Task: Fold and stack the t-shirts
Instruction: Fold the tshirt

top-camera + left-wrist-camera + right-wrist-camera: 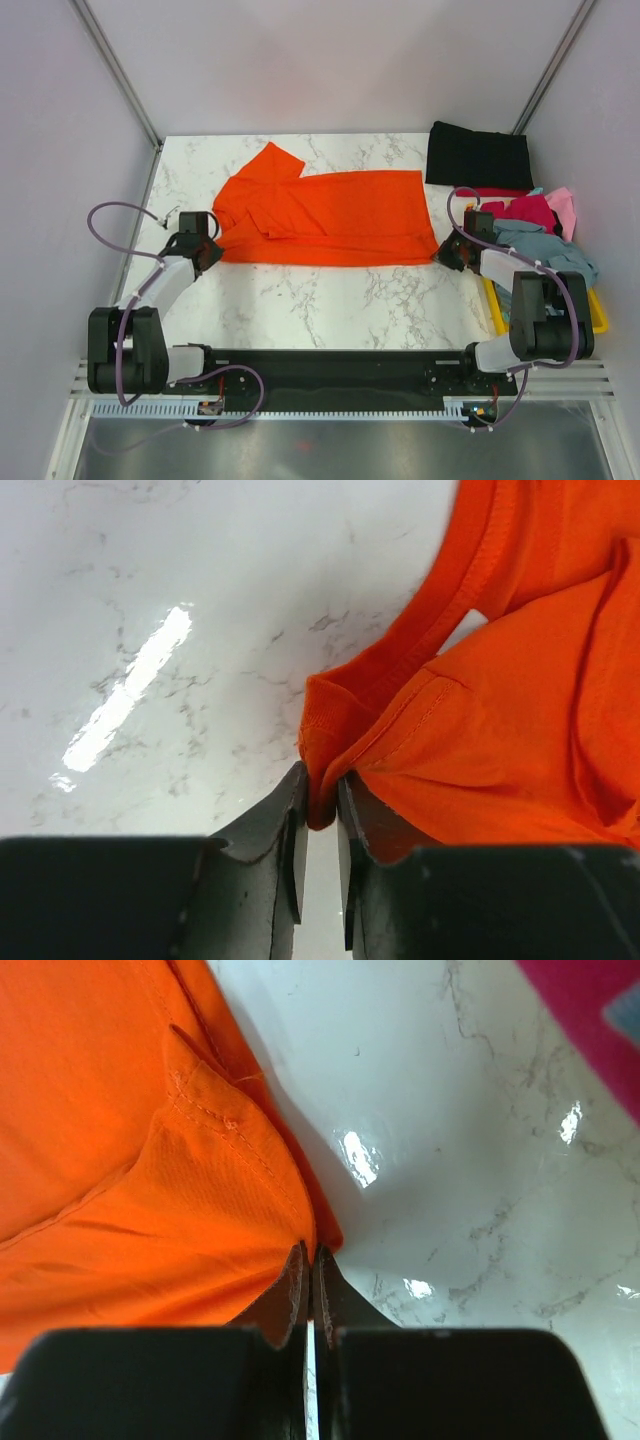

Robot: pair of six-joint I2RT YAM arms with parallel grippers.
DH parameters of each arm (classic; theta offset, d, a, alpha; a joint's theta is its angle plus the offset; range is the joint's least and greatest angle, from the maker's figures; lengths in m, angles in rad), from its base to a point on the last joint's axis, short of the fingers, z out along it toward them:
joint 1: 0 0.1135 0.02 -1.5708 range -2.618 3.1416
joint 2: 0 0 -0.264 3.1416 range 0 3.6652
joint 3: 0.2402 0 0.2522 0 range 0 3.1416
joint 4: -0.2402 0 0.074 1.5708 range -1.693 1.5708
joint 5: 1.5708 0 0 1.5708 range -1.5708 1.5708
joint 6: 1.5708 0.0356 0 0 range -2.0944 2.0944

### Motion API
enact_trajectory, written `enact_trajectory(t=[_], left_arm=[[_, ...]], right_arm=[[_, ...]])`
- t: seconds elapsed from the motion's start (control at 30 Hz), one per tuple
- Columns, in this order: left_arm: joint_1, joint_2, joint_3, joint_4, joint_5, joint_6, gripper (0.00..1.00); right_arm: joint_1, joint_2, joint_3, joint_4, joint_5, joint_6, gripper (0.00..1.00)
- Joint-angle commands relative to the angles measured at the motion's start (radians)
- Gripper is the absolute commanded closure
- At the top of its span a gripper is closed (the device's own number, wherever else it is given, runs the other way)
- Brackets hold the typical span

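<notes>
A bright orange t-shirt (325, 218) lies spread lengthwise across the marble table (330, 300), one sleeve pointing to the far left. My left gripper (208, 250) is slightly open at its near left corner; in the left wrist view the orange cloth (480, 730) is bunched between the jaws (320, 800). My right gripper (447, 252) is shut on the near right corner, where the hem (180, 1190) runs into the closed jaws (308, 1260). A folded black t-shirt (478, 156) lies at the far right. Pink, red and grey-blue t-shirts (535, 225) are heaped at the right edge.
A yellow bin (598, 312) under the heap of shirts sits at the table's right edge, just behind my right arm. Grey walls close in the table on the left, right and far sides. Bare marble shows between the orange shirt and the arm bases.
</notes>
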Motion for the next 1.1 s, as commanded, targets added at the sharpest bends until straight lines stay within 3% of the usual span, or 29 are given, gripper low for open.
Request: enact_trajectory(t=[0.0, 0.1, 0.2, 0.23, 0.33, 0.43, 0.5, 0.63, 0.77, 0.87, 1.07], left_arm=[[0.037, -0.055, -0.012, -0.057, -0.034, 0.003, 0.75], [0.045, -0.110, -0.011, -0.121, 0.025, -0.022, 0.35], [0.047, -0.211, 0.015, -0.175, 0.077, -0.011, 0.23], [0.047, -0.236, 0.029, -0.192, 0.074, -0.004, 0.22], [0.047, -0.304, 0.079, -0.232, 0.085, 0.064, 0.21], [0.047, -0.313, 0.103, -0.252, 0.129, 0.090, 0.25], [0.045, -0.316, 0.098, -0.249, 0.170, 0.070, 0.29], [0.045, -0.313, 0.003, -0.067, 0.256, 0.056, 0.32], [0.044, -0.199, -0.035, 0.076, 0.410, 0.014, 0.37], [0.044, -0.083, -0.017, 0.068, 0.384, 0.009, 0.37], [0.064, 0.021, -0.080, 0.097, 0.342, -0.046, 0.37]], right_arm=[[-0.006, -0.035, -0.021, -0.014, 0.030, -0.001, 1.00], [-0.006, -0.065, -0.024, -0.025, 0.013, -0.016, 0.95], [-0.006, -0.114, -0.016, -0.046, 0.002, -0.031, 0.61], [-0.004, -0.131, -0.012, -0.071, 0.005, -0.036, 0.35], [-0.004, -0.203, 0.017, -0.120, 0.016, -0.039, 0.19], [0.022, -0.277, 0.054, -0.164, 0.048, -0.038, 0.17], [0.100, -0.320, 0.108, -0.184, 0.103, -0.042, 0.18], [0.327, -0.280, 0.247, -0.195, 0.229, -0.071, 0.21], [0.619, -0.036, 0.507, -0.186, 0.264, -0.158, 0.28], [0.735, 0.117, 0.705, -0.186, 0.236, -0.255, 0.32], [0.813, 0.486, 1.020, -0.218, 0.160, -0.360, 0.37]])
